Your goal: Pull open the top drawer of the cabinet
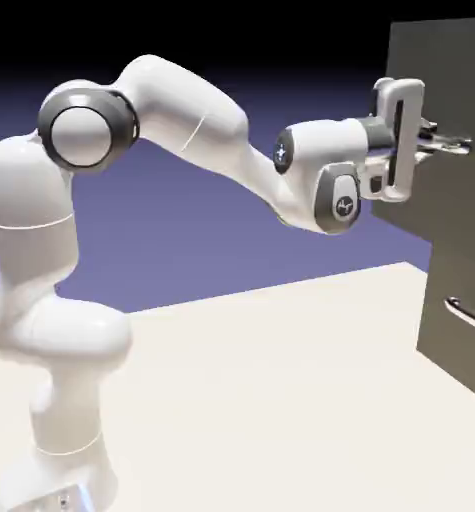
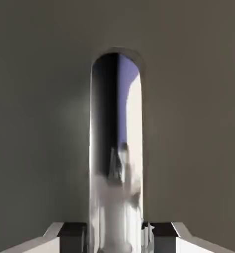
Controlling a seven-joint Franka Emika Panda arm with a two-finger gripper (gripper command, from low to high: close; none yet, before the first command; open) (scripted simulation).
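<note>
The gripper [image 1: 439, 143] is pinching the silver handle [image 2: 116, 163] of the top drawer [image 1: 451, 90], at 2 o'clock in the exterior view, high above the worktop [image 1: 281, 390].

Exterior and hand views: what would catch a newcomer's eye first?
The white arm stretching from lower left to the cabinet at the exterior view's right edge, its gripper at the top drawer's handle. In the hand view, that mirror-bright bar runs up the middle between the fingertips, against the grey drawer front.

Even, soft rendered lighting; table [image 1: 281, 400] bright, cabinet [image 1: 451, 80] dim. Backdrop darkens toward the top. Hand view slightly blurred; handle [image 2: 117, 148] carries mirror-like reflections.
</note>
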